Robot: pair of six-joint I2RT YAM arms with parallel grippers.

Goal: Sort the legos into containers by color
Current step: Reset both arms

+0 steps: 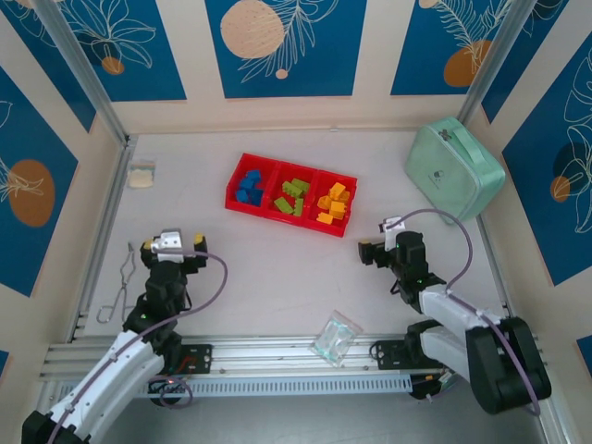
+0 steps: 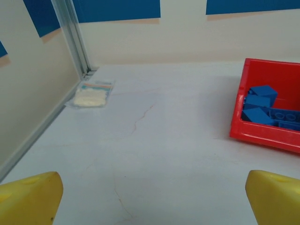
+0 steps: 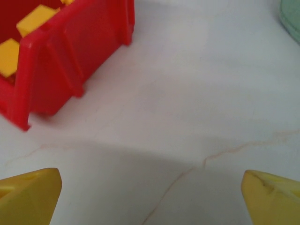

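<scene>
Legos (image 1: 293, 196) lie sorted in the red tray (image 1: 270, 216): blue at its left, green in the middle, yellow-orange at the right. I see the left gripper (image 1: 173, 246) and right gripper (image 1: 377, 239) both spread wide, empty, apart from the tray.

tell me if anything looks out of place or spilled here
Nothing stands out. The blue legos, green legos and yellow legos each sit in their own compartment of the red tray, which lies slightly angled.
</scene>
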